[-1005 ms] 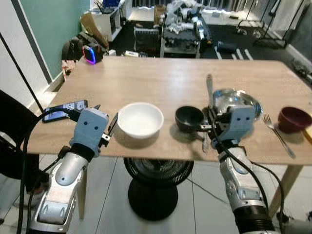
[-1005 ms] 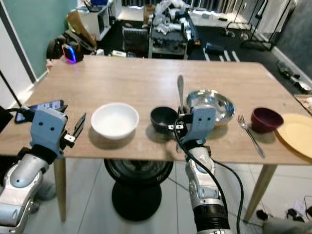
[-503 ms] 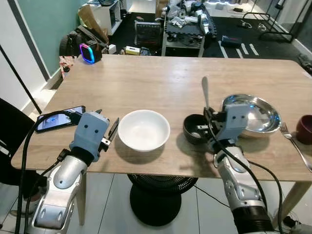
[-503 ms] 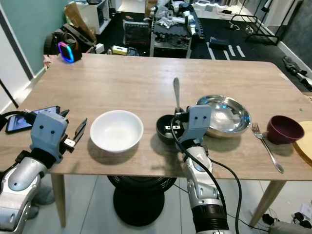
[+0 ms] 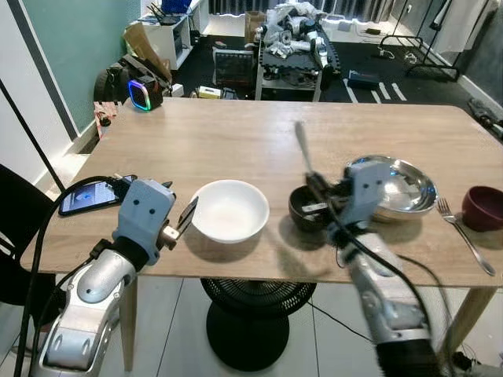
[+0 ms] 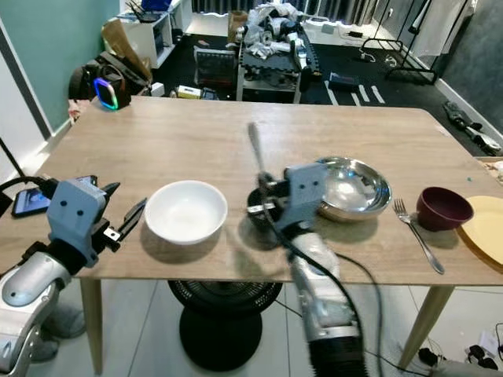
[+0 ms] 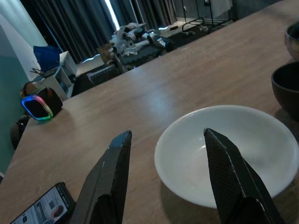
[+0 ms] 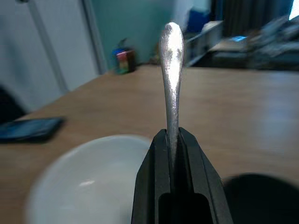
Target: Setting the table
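Observation:
A white bowl [image 5: 229,210] sits near the table's front edge, with a small black bowl [image 5: 305,209] to its right. My right gripper [image 5: 313,184] hovers over the black bowl, shut on a metal spoon [image 5: 302,148] whose end points upward; the arm is motion-blurred. In the right wrist view the spoon [image 8: 170,70] rises from the shut fingers [image 8: 154,186], with the white bowl [image 8: 88,182] below. My left gripper [image 7: 167,134] is open just left of the white bowl [image 7: 224,154], low over the wooden table [image 5: 236,141].
A steel dish [image 5: 402,184] lies right of the black bowl, then a fork [image 5: 465,236], a maroon bowl [image 5: 483,206] and a yellow plate [image 6: 483,232]. A phone [image 5: 90,196] lies at the table's left edge. A glowing speaker [image 5: 140,93] stands on the table's far left corner, and clutter beyond the table.
My right arm has swung leftward with the spoon, from beside the steel dish to over the black bowl, toward the white bowl. The camera has shifted slightly. The left gripper stays put.

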Motion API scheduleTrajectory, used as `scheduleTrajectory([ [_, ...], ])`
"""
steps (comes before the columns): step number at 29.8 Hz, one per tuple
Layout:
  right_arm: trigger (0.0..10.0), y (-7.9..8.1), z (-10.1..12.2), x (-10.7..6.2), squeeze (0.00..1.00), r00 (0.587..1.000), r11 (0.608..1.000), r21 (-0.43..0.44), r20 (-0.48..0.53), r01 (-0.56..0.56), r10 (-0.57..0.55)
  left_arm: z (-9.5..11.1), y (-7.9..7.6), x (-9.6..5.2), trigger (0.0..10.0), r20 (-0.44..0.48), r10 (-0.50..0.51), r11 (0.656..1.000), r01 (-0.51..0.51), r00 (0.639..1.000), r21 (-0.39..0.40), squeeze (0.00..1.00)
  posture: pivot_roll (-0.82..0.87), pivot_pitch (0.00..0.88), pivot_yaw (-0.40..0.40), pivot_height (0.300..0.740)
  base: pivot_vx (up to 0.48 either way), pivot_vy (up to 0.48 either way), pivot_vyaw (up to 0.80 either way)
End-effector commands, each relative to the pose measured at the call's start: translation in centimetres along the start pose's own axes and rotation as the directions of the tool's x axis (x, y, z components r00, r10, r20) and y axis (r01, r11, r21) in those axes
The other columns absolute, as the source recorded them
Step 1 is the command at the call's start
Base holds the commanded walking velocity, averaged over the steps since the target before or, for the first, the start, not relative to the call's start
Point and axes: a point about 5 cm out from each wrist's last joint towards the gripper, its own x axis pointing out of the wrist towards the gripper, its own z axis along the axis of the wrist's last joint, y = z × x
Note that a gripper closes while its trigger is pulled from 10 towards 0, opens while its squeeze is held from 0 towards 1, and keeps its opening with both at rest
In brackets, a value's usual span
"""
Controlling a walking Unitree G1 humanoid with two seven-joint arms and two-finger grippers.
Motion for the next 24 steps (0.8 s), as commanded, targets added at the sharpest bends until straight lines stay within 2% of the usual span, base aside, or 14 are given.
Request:
scheduleTrajectory([
  [1, 10.0, 1.8, -0.9, 0.2, 0.00, 0.997, 1.000, 0.007, -0.067, -0.029, 0.030, -0.6, -0.1, -0.3, 10.0, -0.040, -0.006, 1.000, 0.005, 0.999, -0.009, 0.00, 0.08, 0.024, 0.056, 0.740, 0.000, 0.000, 0.00],
  [2, 10.0, 1.8, -0.9, 0.2, 0.00, 0.997, 1.000, 0.007, -0.067, -0.029, 0.030, -0.6, -0.1, -0.3, 10.0, -0.040, -0.006, 1.000, 0.005, 0.999, -0.009, 0.00, 0.08, 0.024, 0.056, 0.740, 0.000, 0.000, 0.00],
  [5, 10.0, 3.0, -3.5, 0.2, 0.00, 0.985, 1.000, 0.006, -0.171, -0.010, 0.011, -0.9, -0.1, -0.4, 10.0, -0.051, -0.003, 1.000, 0.003, 0.999, -0.012, 0.00, 0.09, 0.022, 0.052, 0.740, 0.000, 0.000, 0.00],
  [7, 10.0, 3.0, -4.8, 0.4, 0.00, 0.975, 0.999, 0.027, -0.220, 0.042, -0.035, -0.9, -0.1, -0.4, 10.0, -0.053, -0.001, 1.000, 0.000, 0.999, -0.013, 0.00, 0.09, 0.023, 0.052, 0.740, 0.000, 0.000, 0.00],
  [8, 10.0, 3.0, -4.8, 0.4, 0.00, 0.975, 0.999, 0.027, -0.220, 0.042, -0.035, -0.9, -0.1, -0.4, 10.0, -0.053, -0.001, 1.000, 0.000, 0.999, -0.013, 0.00, 0.09, 0.023, 0.052, 0.740, 0.000, 0.000, 0.00],
  [13, 10.0, 1.9, -6.3, 0.8, 0.00, 0.931, 0.971, 0.051, -0.298, 0.235, -0.210, -0.9, -0.2, -0.3, 10.0, -0.053, 0.003, 1.000, -0.004, 0.999, -0.014, 0.00, 0.10, 0.027, 0.047, 0.740, 0.000, 0.000, 0.00],
  [14, 10.0, 1.9, -6.3, 0.8, 0.00, 0.931, 0.971, 0.051, -0.298, 0.235, -0.210, -0.9, -0.2, -0.3, 10.0, -0.053, 0.003, 1.000, -0.004, 0.999, -0.014, 0.00, 0.10, 0.027, 0.047, 0.740, 0.000, 0.000, 0.00],
  [16, 10.0, 1.5, -5.5, 1.1, 0.00, 0.936, 0.941, 0.183, -0.267, 0.284, -0.230, -0.9, -0.2, -0.4, 10.0, -0.055, 0.007, 1.000, -0.008, 0.998, -0.014, 0.00, 0.10, 0.031, 0.046, 0.740, 0.000, 0.000, 0.00],
  [18, 10.0, 1.1, -4.1, 1.2, 0.00, 0.952, 0.914, 0.295, -0.207, 0.279, -0.224, -1.0, -0.2, -0.5, 10.0, -0.060, 0.008, 1.000, -0.009, 0.998, -0.015, 0.00, 0.09, 0.034, 0.047, 0.740, 0.000, 0.000, 0.00],
  [21, 10.0, 0.8, -3.2, 1.0, 0.00, 0.963, 0.914, 0.316, -0.165, 0.256, -0.212, -1.0, -0.3, -0.6, 10.0, -0.062, 0.006, 1.000, -0.007, 0.998, -0.017, 0.00, 0.09, 0.037, 0.048, 0.740, 0.000, 0.000, 0.00],
  [24, 10.0, 0.1, -2.8, 0.6, 0.00, 0.963, 0.930, 0.263, -0.145, 0.258, -0.226, -1.1, -0.4, -0.5, 10.0, -0.062, 0.002, 1.000, -0.003, 0.998, -0.020, 0.00, 0.08, 0.038, 0.049, 0.740, 0.000, 0.000, 0.00],
])
